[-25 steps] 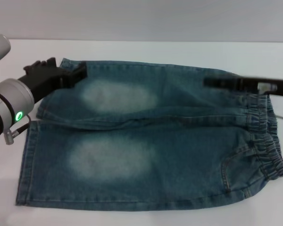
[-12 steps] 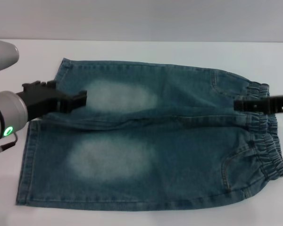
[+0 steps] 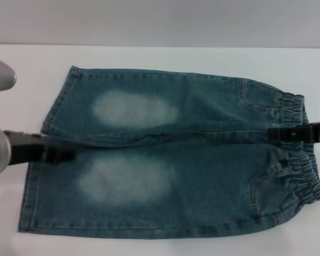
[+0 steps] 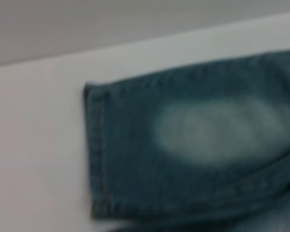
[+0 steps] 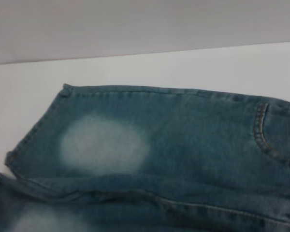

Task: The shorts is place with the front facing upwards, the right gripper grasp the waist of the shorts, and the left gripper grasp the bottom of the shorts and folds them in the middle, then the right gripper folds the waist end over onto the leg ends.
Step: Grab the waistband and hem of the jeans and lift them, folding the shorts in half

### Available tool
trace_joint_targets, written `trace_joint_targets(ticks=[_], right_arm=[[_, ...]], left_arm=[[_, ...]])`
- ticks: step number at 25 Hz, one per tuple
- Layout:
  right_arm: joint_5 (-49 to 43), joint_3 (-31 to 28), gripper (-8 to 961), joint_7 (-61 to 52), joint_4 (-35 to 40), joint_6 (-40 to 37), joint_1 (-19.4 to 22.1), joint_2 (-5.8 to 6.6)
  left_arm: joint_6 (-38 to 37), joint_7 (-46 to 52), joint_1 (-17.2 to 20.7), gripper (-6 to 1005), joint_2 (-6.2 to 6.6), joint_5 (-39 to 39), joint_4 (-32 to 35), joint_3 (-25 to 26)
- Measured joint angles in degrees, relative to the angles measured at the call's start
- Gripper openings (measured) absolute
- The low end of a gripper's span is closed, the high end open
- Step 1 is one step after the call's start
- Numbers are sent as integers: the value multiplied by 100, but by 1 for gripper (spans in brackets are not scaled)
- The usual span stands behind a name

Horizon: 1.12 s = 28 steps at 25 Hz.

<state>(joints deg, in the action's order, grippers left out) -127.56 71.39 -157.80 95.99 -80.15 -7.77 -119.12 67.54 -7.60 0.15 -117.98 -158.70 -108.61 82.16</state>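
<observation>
Shorts (image 3: 170, 160) of blue-green faded denim are lying flat on the white table (image 3: 165, 58). The black left tool (image 3: 57, 155) at the hems (image 3: 34, 176) and black right tool (image 3: 288, 133) at the waistband (image 3: 304, 160) are being aligned; tool openings cannot be told.

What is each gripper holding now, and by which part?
Nothing visibly: the shorts lie flat. The left gripper is at the leg ends, the right gripper at the waist.

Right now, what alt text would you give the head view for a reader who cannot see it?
Blue-green denim shorts lie flat, front up, on a white table, waistband toward the robot's right. The left end effector sits low over the leg hems and the right end effector over the waistband.
</observation>
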Motion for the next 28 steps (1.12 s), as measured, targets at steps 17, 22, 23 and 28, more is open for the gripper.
trace_joint_targets(ticks=[17,22,23,28], right_arm=[[40,-358,820,179,-293,-667,9,6],[40,-359,820,226,-324,-667,-46,14],[40,-358,821,242,-325,-667,-51,15],[36,-357,820,263,-327,-668,-62,19]], left_arm=[[1873,1081,-266,728,-9,-672,137,-14],[1789,1156,-336,723,-15,-656,533,-53],[1784,1173,-346,722,-16,-648,546,-64],[1795,1201,-474,718,-23,-607,690,-84]])
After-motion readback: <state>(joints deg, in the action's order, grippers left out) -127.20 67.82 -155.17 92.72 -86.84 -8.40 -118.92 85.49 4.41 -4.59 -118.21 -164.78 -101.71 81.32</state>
